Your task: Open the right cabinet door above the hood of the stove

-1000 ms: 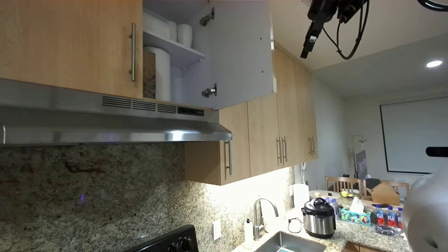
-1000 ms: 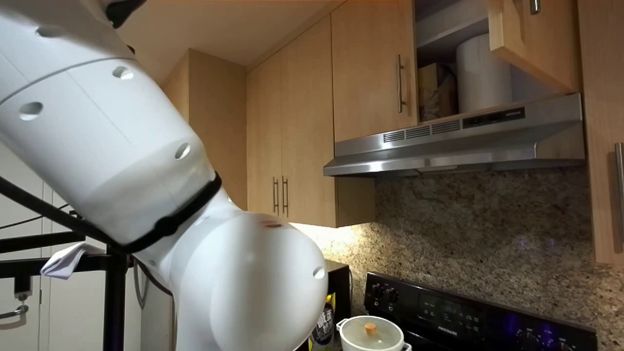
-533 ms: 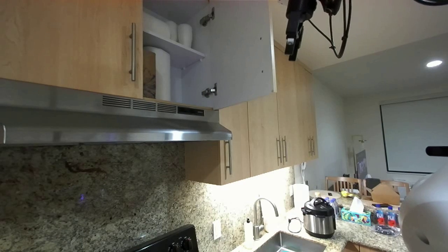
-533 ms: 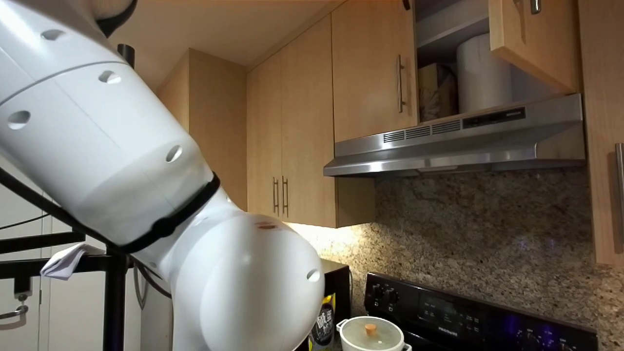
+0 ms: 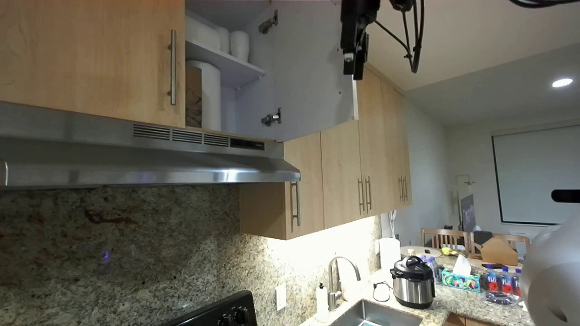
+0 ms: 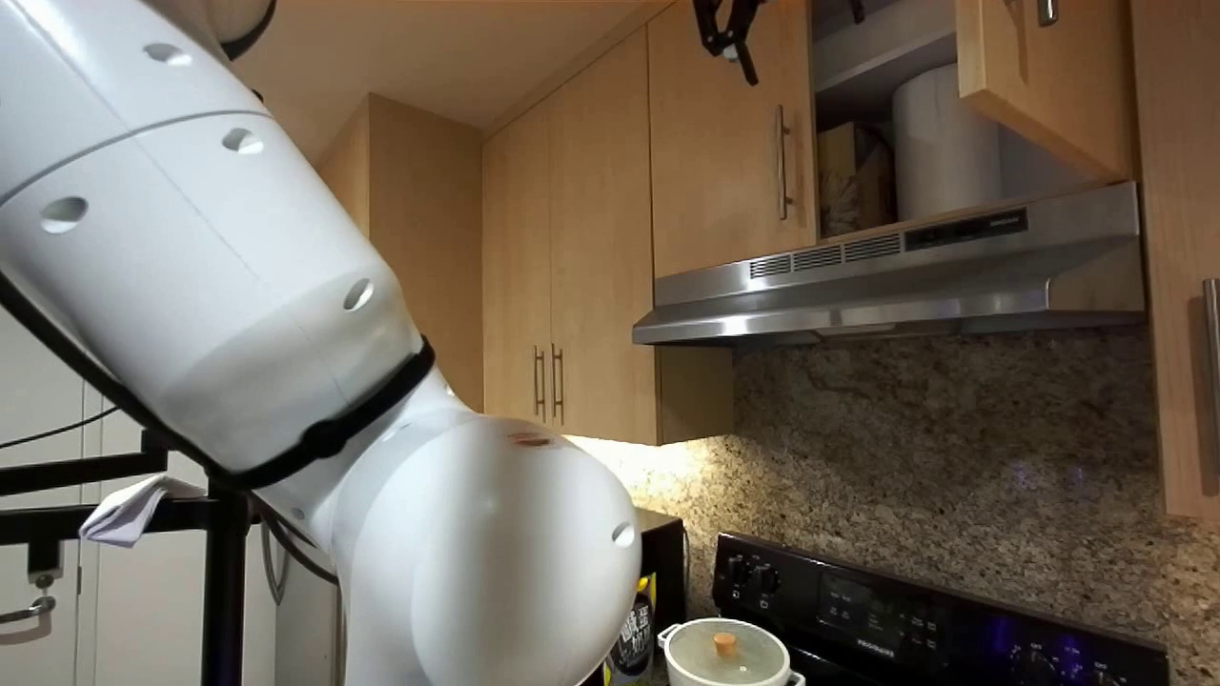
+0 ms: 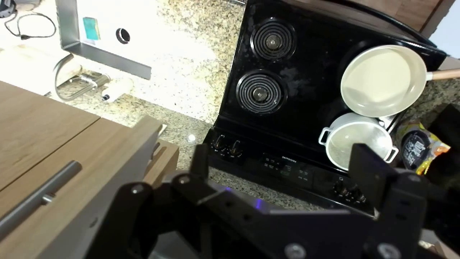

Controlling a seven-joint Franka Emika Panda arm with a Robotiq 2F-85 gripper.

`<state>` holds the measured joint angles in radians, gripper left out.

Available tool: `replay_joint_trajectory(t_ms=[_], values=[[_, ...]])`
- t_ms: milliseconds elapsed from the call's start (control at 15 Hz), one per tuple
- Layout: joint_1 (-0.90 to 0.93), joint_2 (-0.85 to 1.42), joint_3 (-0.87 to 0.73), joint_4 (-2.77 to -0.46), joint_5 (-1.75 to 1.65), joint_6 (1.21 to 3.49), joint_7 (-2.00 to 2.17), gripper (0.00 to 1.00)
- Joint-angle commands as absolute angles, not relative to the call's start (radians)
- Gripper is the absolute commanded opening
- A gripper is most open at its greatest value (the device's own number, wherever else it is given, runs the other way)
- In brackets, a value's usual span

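- Fingers point(image 7: 370, 169) are spread wide (wrist view).
- Right cabinet door point(image 7: 97, 183) is opened, at their 9 o'clock.
- Stove point(image 7: 311, 86) is seen at 12 o'clock.

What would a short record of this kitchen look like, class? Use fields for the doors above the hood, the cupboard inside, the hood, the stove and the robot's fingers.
Right door: open, its white inner side showing
Left door: shut
Inside cupboard: white cylinder below a shelf; white items on it
Hood: steel, beneath the cupboard
Stove: black; pan and lidded pot on it
Fingers: spread apart, holding nothing
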<state>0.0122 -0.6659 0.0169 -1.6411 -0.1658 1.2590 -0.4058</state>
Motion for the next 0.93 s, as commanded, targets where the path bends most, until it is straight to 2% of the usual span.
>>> replay_joint_trajectory(t_ms=[0, 867], values=[[0.065, -0.585, 0.045, -1.611, -0.190, 1.224, -0.376, 1.00], [0.065, -0.344, 0.043, -1.636, -0.167, 1.299, -0.241, 1.00]])
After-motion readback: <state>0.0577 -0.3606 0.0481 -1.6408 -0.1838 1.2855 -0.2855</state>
